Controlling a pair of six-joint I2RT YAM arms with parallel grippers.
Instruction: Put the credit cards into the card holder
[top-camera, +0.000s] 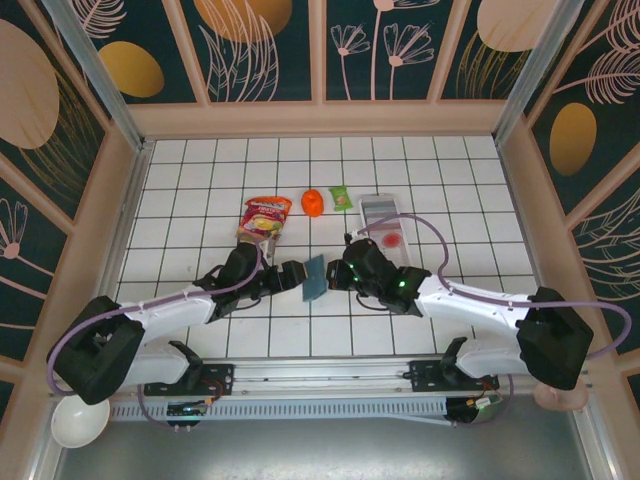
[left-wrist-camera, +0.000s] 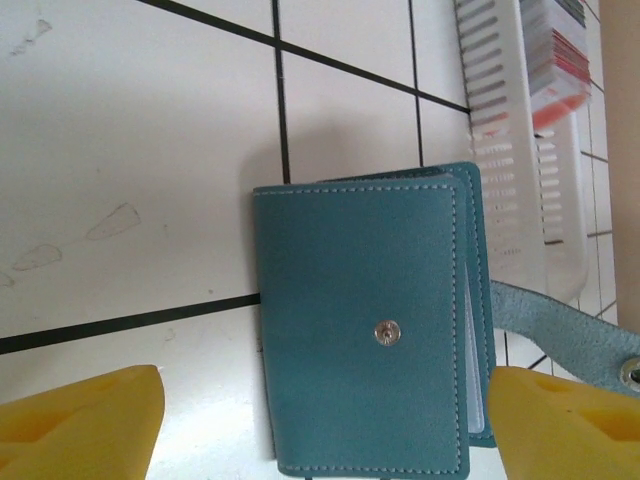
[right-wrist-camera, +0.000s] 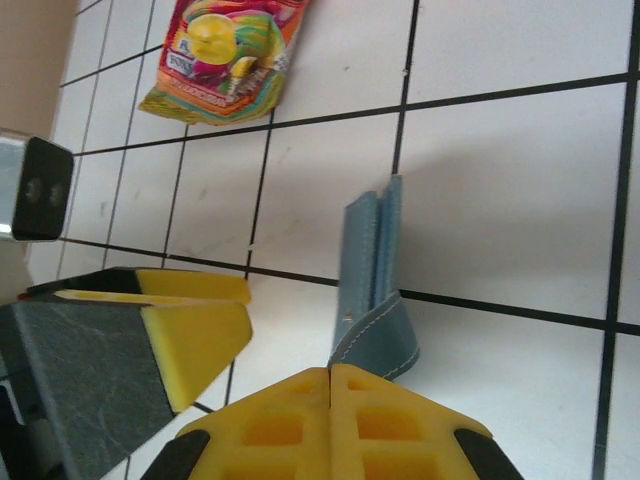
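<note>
Here the wallet (right-wrist-camera: 368, 250) stands on edge at mid-frame, its strap (right-wrist-camera: 385, 340) seemingly pinched by the clenched right gripper (right-wrist-camera: 330, 385).
The left gripper (left-wrist-camera: 325, 400) waits released on both sides of it; better to hold that strap firm and open the wallet wide before fetching cards (left-wrist-camera: 555, 60) from the tray (left-wrist-camera: 500, 150), upper right.
</note>
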